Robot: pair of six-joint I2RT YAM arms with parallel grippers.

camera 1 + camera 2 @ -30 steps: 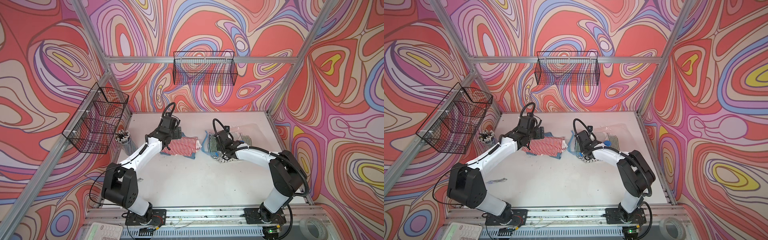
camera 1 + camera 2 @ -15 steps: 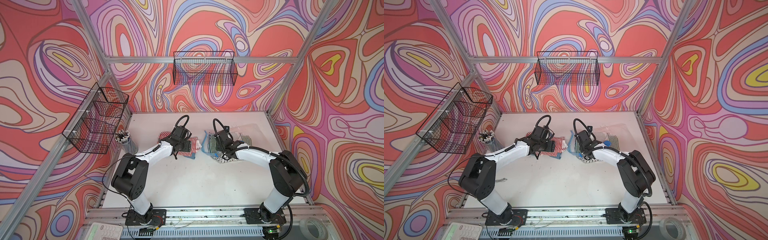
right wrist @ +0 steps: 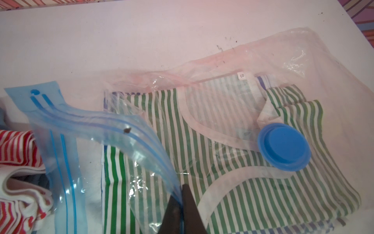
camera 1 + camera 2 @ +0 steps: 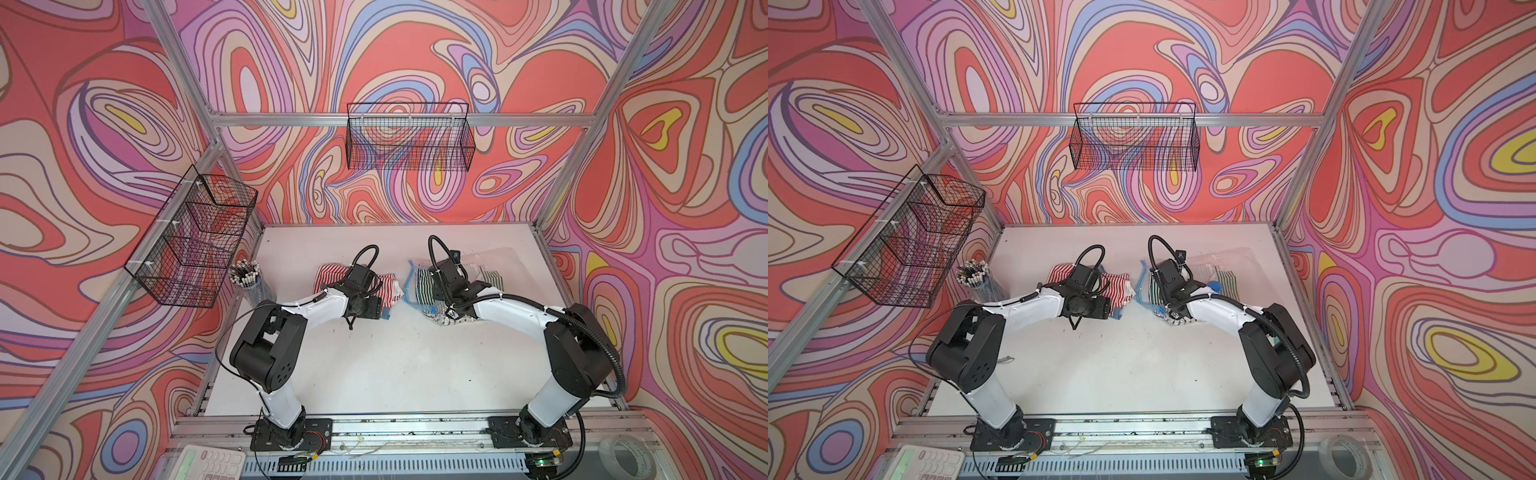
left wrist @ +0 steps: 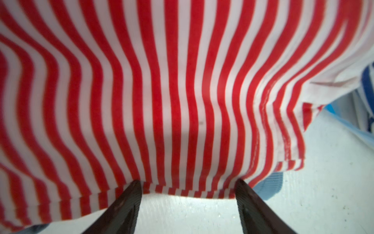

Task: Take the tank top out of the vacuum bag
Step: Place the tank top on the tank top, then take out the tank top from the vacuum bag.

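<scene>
Though apart, two claws point(image 5: 189, 183) point(image 3: 181, 194), one vacuum bag point(image 3: 293, 50)

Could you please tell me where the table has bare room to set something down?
Bare table runs wide on the robot's side of the red-striped garment and vacuum bag; a narrower strip lies behind them, by the back wall. Crowded: mid-table, where those two sit close together.

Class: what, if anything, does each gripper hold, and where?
The right gripper pinches the vacuum bag by its light-blue zip strip. The left gripper holds nothing; open jaws straddle the hem of the red-striped garment.
</scene>
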